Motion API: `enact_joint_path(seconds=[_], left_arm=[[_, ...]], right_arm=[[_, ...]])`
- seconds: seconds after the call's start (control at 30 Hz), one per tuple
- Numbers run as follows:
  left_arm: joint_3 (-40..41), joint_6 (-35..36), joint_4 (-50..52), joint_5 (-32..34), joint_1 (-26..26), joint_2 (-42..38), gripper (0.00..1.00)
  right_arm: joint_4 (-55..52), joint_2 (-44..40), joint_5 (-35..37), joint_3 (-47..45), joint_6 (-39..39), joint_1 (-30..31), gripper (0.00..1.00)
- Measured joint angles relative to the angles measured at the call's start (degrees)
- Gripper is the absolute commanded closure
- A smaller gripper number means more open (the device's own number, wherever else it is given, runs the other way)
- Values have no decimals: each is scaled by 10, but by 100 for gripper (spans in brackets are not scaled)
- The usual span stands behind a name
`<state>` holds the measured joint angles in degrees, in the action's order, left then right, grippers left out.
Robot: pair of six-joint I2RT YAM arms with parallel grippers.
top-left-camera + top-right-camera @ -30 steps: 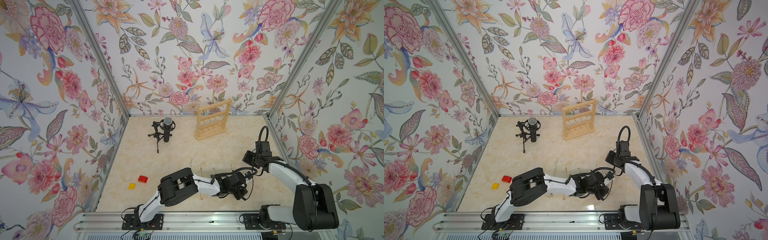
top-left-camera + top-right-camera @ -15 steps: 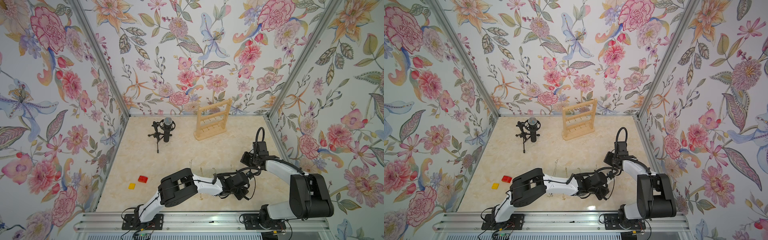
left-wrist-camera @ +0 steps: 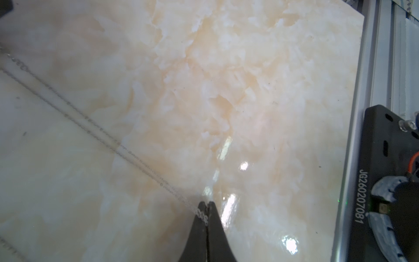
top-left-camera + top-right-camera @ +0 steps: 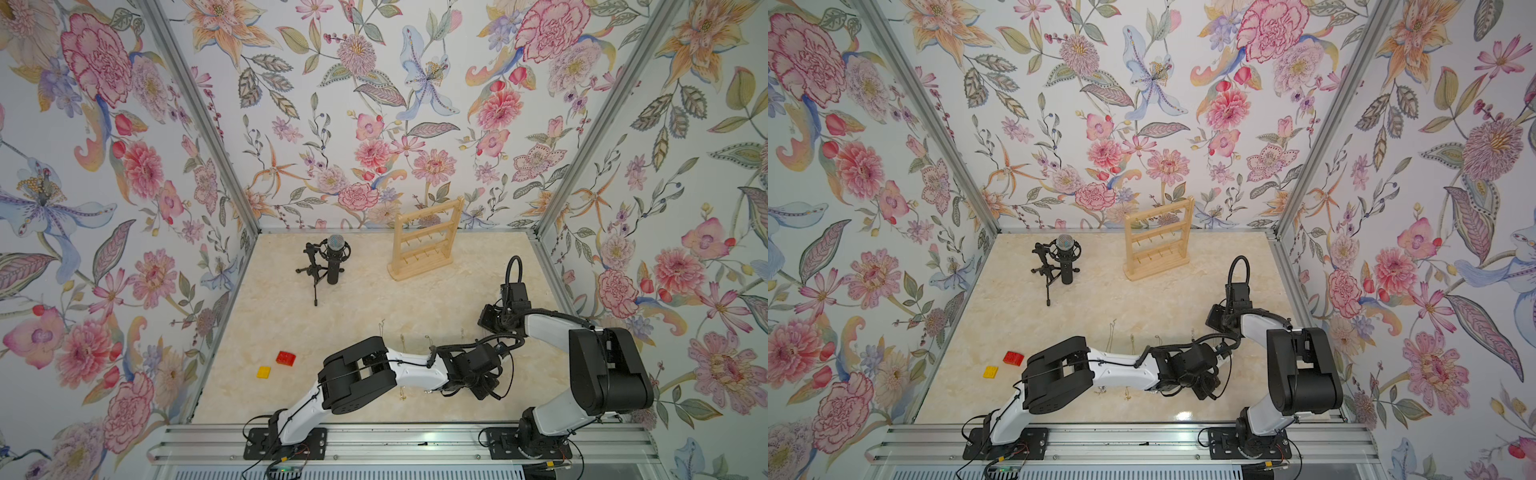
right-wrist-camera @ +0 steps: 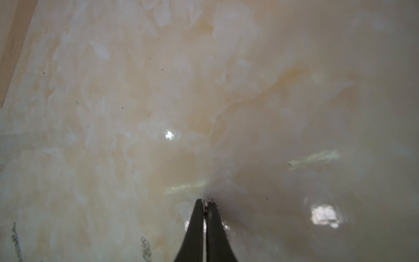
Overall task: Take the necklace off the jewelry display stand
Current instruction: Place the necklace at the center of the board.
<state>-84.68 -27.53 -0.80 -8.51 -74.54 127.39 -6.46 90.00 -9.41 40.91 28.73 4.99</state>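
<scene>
Your left gripper point(image 3: 205, 207) is clamped tight on the necklace point(image 3: 99, 133), whose thin chain trails from the tips across the marble table point(image 3: 249, 90). Your right gripper point(image 5: 205, 204) is pinched closed too, a few silver links point(image 5: 209, 200) glinting at its tips. You'll find the jewelry display stand point(image 4: 424, 245) upright by the back wall point(image 4: 374, 124), well apart from both

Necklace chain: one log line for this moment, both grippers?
left gripper: shut on necklace chain | right gripper: shut, chain links at tips | jewelry display stand: at back, apart from both arms
</scene>
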Motion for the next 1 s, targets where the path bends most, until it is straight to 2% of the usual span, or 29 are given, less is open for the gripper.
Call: enact_joint_path(seconds=[0.13, 0.27, 1.0], left_arm=[[-6, 0, 5, 0, 0, 3, 95], [-9, 0, 6, 0, 0, 5, 93], [-14, 0, 11, 0, -3, 5, 85]], right_arm=[[3, 6, 0, 5, 0, 0, 100], [3, 15, 3, 14, -4, 2, 96], [7, 15, 9, 15, -15, 3, 84]])
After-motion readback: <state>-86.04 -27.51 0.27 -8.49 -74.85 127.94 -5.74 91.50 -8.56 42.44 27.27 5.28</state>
